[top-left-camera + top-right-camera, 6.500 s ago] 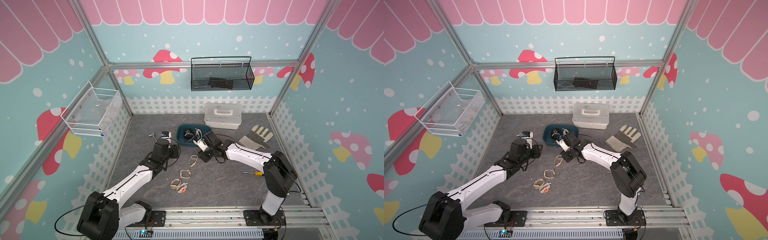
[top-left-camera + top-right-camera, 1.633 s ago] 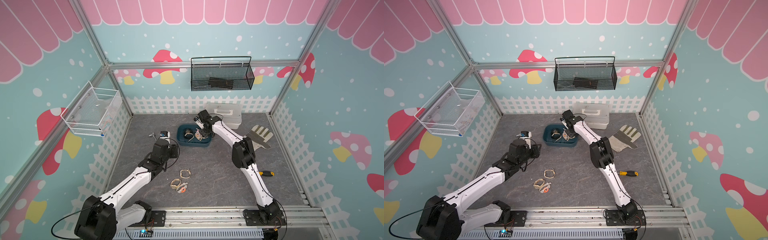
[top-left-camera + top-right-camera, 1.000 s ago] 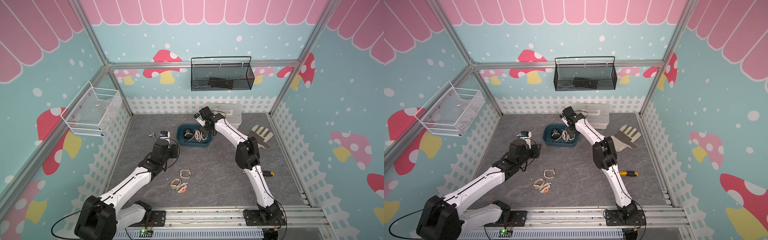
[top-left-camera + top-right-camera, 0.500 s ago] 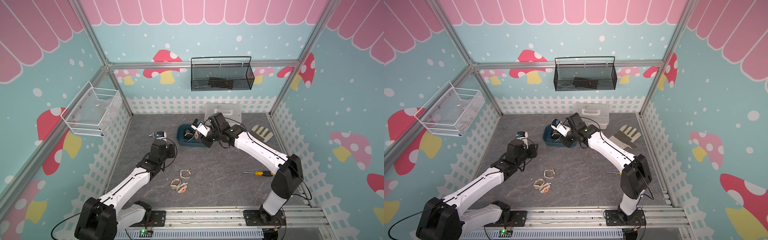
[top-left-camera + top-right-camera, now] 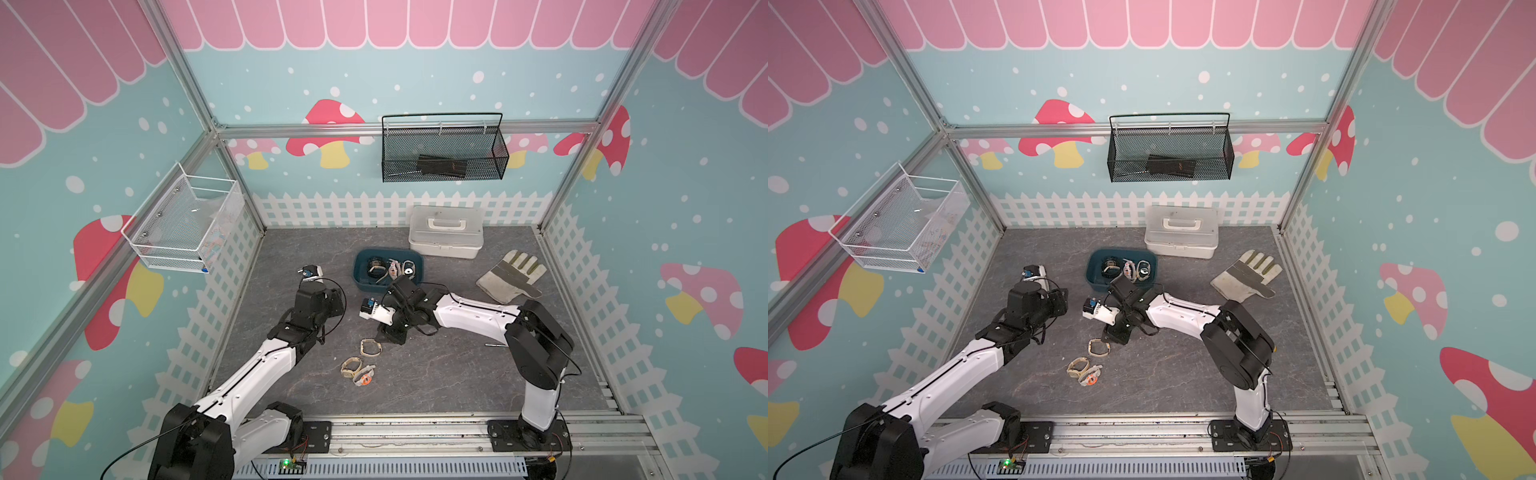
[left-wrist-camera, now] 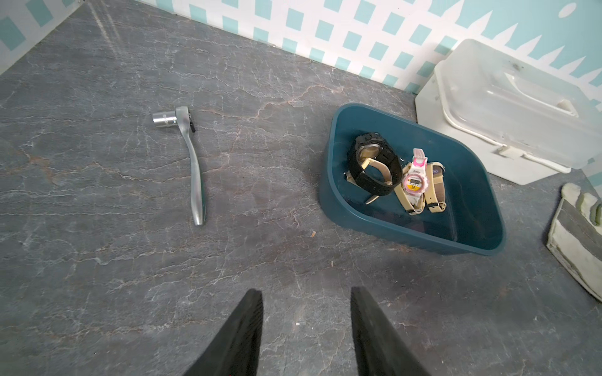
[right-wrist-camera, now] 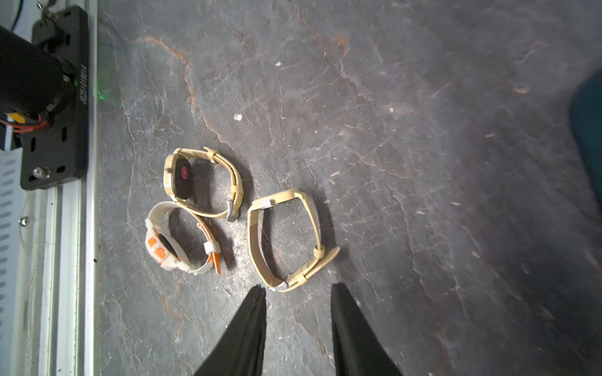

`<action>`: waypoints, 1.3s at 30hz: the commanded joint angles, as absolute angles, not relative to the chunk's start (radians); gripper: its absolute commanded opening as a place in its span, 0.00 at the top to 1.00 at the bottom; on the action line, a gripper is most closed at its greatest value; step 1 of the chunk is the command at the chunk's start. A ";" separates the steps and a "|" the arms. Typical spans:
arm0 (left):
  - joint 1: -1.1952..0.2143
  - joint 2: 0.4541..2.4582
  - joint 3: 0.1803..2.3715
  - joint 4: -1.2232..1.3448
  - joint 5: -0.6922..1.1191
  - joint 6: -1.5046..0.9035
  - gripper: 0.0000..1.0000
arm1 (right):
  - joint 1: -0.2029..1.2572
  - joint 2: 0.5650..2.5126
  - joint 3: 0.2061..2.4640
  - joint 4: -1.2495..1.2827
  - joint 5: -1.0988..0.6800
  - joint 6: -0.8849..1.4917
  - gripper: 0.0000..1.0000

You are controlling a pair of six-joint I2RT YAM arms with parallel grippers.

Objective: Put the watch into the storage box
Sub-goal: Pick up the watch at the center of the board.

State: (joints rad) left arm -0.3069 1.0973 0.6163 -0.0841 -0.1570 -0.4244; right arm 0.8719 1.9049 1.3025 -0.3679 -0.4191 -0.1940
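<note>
The storage box (image 5: 358, 274) (image 5: 1091, 272) (image 6: 391, 228) is a dark teal tub on the grey floor, holding several watches, among them a black one (image 6: 374, 162) and a pink-white one (image 6: 413, 182). Three watches lie on the floor nearer the front: a tan watch (image 5: 371, 347) (image 7: 254, 241), a tan one with a dark face (image 7: 182, 175) and a white-orange one (image 7: 163, 247). My right gripper (image 7: 298, 288) (image 5: 390, 334) hovers low, open and empty, its tips just short of the tan watch's buckle. My left gripper (image 6: 306, 293) is open and empty over bare floor, left of the box.
A socket wrench (image 6: 195, 169) lies left of the box. A white lidded case (image 5: 446, 230) stands behind the box and a work glove (image 5: 509, 276) lies to its right. A black mesh basket (image 5: 442, 153) and a white wire basket (image 5: 183, 224) hang on the walls.
My right arm has swung from over the storage box down to the floor beside the tan watch, and its jaws have narrowed a little. The left arm has barely moved.
</note>
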 commanded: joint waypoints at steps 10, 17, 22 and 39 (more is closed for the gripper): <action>-0.300 1.075 0.598 -0.096 -0.158 -0.434 0.52 | 0.936 2.047 1.410 -0.379 -0.307 -0.219 0.65; -0.300 1.074 0.593 -0.094 -0.159 -0.428 0.52 | 0.945 2.060 1.425 -0.387 -0.260 -0.225 0.66; -0.301 1.072 0.592 -0.092 -0.157 -0.427 0.53 | 0.945 2.033 1.412 -0.348 -0.293 -0.226 0.65; -0.301 1.065 0.588 -0.092 -0.157 -0.423 0.53 | 0.973 1.925 1.293 -0.314 -0.372 -0.207 0.65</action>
State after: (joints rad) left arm -0.3069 1.0767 0.5980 -0.0853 -0.1570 -0.4309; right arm 0.9455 1.9697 1.3266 -0.3210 -0.3420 -0.2119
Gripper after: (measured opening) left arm 0.474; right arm 0.352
